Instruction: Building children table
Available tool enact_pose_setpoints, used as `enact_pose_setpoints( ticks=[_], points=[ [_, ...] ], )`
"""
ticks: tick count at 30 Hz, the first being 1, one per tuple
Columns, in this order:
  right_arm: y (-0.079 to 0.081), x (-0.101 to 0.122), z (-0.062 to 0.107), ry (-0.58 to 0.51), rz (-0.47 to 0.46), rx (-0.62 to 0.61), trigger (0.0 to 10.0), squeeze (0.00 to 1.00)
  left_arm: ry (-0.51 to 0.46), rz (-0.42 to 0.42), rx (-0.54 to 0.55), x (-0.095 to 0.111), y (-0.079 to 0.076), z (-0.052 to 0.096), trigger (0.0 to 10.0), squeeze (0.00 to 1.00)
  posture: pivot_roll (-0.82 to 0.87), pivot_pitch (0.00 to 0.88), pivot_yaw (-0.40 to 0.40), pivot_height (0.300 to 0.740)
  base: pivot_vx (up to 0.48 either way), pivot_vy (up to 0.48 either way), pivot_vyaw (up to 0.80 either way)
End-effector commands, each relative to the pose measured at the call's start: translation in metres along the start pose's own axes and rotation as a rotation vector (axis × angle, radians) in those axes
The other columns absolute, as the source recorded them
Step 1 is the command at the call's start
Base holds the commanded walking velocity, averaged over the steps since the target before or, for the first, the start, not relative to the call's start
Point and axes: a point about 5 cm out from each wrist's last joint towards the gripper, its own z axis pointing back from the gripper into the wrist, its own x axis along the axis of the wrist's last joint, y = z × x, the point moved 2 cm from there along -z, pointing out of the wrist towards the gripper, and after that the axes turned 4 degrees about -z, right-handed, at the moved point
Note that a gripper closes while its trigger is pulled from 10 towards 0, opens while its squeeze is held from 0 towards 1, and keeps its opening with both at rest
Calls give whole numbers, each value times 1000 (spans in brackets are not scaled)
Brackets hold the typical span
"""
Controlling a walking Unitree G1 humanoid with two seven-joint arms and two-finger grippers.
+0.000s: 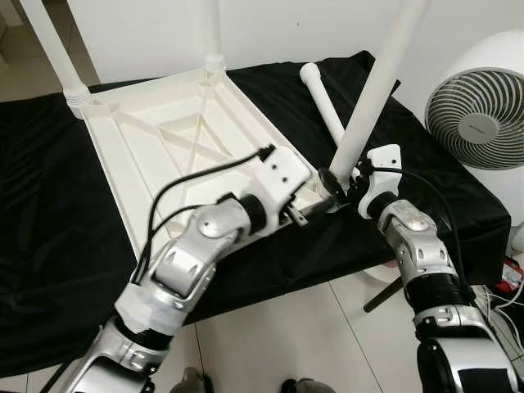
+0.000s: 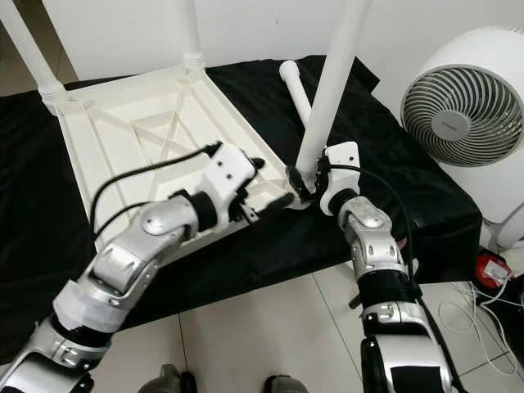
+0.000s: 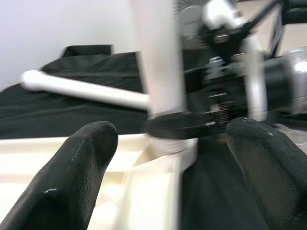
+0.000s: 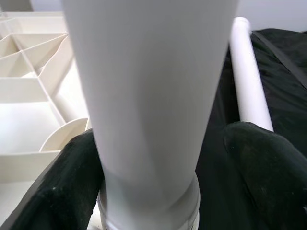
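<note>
White plastic table leg (image 1: 372, 98), near-upright in the tabletop (image 1: 164, 139) corner socket nearest us; right end effector (image 1: 342, 187) open around its base, left end effector (image 1: 304, 214) spread just beside.

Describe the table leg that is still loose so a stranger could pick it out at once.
Start at the upturned white tabletop on the black cloth. Off its far right corner, toward the fan, a white table leg lies flat on the cloth. The other legs stand upright in corner sockets; this one lies down, unattached.
</note>
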Motion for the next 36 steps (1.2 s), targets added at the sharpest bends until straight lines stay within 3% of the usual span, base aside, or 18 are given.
enact_pose_setpoints(
  ticks=[1,7,13,24,36],
  points=[
    [2,-12,3,46,-18,40,10000,0,-4,-13,-24,0,2,1,10000,0,-74,96,20,740,0,0,0],
    [6,-17,3,74,7,138,10000,0,-4,-17,-27,2,5,3,10000,0,-76,99,29,740,0,0,0],
    [-3,-10,-4,76,80,129,10000,0,5,-16,-69,1,0,4,10000,0,-67,96,28,740,0,0,0],
    [-10,3,-12,66,123,137,10000,0,48,-15,-161,-8,-15,10,10000,0,-56,97,16,740,0,0,0],
    [25,-4,-14,82,112,411,10000,0,74,-19,-229,-13,-23,19,10000,0,-48,93,8,740,0,0,0]
  ],
)
